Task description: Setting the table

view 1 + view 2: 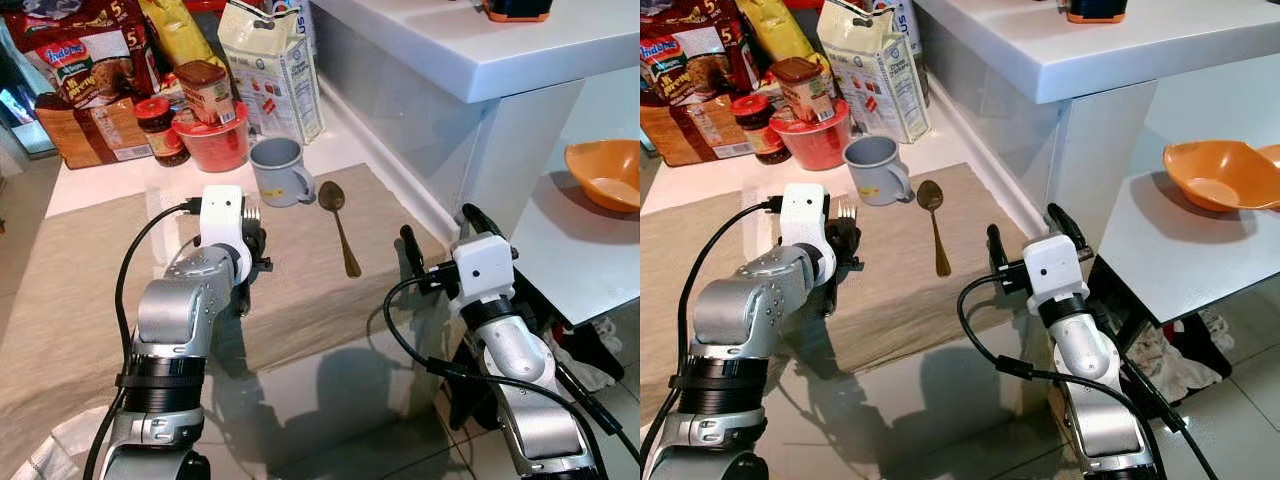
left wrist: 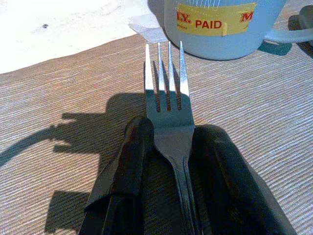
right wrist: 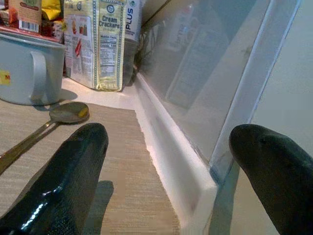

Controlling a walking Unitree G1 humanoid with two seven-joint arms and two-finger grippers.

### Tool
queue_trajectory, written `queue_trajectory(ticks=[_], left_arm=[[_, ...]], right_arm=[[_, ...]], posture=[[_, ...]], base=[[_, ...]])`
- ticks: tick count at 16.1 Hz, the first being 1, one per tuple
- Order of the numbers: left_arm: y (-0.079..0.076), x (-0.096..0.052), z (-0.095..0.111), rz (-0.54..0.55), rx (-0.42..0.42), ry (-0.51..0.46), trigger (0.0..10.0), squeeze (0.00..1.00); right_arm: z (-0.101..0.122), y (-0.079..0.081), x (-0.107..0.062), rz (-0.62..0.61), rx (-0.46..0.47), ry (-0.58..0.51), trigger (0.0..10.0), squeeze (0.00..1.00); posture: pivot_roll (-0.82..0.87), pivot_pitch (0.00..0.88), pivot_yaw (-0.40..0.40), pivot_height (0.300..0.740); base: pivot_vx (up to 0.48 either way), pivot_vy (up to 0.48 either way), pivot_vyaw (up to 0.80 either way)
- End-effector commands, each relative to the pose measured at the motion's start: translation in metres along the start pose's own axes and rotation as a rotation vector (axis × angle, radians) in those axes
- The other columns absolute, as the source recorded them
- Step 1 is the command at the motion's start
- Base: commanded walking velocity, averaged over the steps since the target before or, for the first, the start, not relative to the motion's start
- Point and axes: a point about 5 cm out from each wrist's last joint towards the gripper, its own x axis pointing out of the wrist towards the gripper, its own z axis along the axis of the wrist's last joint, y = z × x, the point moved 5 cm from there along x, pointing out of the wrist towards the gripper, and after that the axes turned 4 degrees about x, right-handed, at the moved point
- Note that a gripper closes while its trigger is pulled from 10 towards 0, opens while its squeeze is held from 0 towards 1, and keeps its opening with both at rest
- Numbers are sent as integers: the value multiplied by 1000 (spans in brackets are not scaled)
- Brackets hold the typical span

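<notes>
1. Fork [image 2: 168, 105] sits clamped between the two black fingers [image 2: 129, 161] of the left end effector [image 2: 168, 147], tines pointing toward the mug [image 1: 280, 172], just over the placemat [image 1: 90, 290].
2. Beige woven placemat covers the near part of a white worktop [image 1: 100, 180], which ends in glossy glass at the robot's side.
3. A bronze spoon [image 1: 340, 235] lies on the placemat just right of the grey mug, bowl toward the wall; the mug's yellow sticker reads "PAID".
4. Right end effector [image 1: 440, 235] hangs at the placemat's right edge, fingers spread apart and holding nothing, near a raised white ledge.
5. Groceries crowd the back of the worktop: a cream cracker pack [image 1: 270, 65], a red tub [image 1: 215, 140], jars [image 1: 160, 130] and snack bags [image 1: 85, 60].
6. A higher white counter [image 1: 480, 50] rises on the right; beyond it, an orange bowl [image 1: 605, 175] rests on a lower white table [image 1: 570, 250].
7. Tiled floor [image 1: 625, 390] shows below the table.
</notes>
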Motion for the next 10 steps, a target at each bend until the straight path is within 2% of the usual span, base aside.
queue_trajectory(ticks=[1, 5, 7, 10], left_arm=[[6, 4, -36, 33, -2, 131, 0, 0], [17, -3, 16, 98, -4, -86, 0, 0], [18, -9, 42, 109, -6, -205, 0, 0], [14, -14, 53, 89, 25, -283, 0, 0]], right_arm=[[1, 0, 3, 4, 11, 0, 10000, 0], [-1, 0, 3, 7, 7, 3, 10000, 0], [-2, 0, 4, 8, 8, 4, 10000, 0], [-2, 1, 5, 10, 7, 4, 10000, 0]], posture=[[-105, 0, 75, 740], [-100, 0, 72, 740], [-98, 0, 71, 740], [-97, 0, 69, 740]], base=[[0, 0, 0], [0, 0, 0], [0, 0, 0], [0, 0, 0]])
